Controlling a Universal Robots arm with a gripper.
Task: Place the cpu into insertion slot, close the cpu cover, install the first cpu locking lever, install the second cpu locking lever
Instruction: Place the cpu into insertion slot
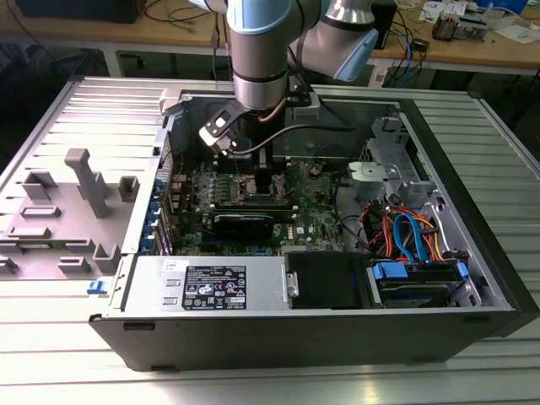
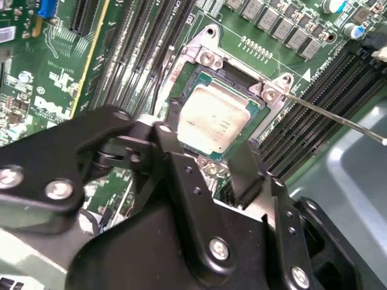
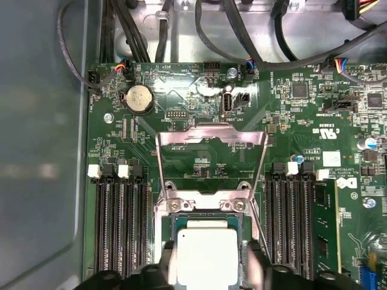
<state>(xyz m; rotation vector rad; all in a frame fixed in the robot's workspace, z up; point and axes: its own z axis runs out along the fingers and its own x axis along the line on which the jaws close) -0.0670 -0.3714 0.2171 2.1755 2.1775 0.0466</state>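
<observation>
Your cpu (image 2: pixel 211 124) sits squarely in the insertion slot (image 2: pixel 239 77), inside its silvery rim. You can't tell whether it is fully seated. The gripper (image 2: pixel 204 148) is part open, not gripping the chip. The cpu cover (image 3: pixel 211 136) is swung open, clear of the chip, with long black memory slots (image 3: pixel 118 217) on either side of the socket.

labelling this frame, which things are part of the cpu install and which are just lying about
Job in hand: cpu; insertion slot; cpu cover, flipped open; locking lever; gripper, part open, not gripping the cpu.

Lying about: memory slots; coin battery; power supply; blue and orange cables; grey fixture.
</observation>
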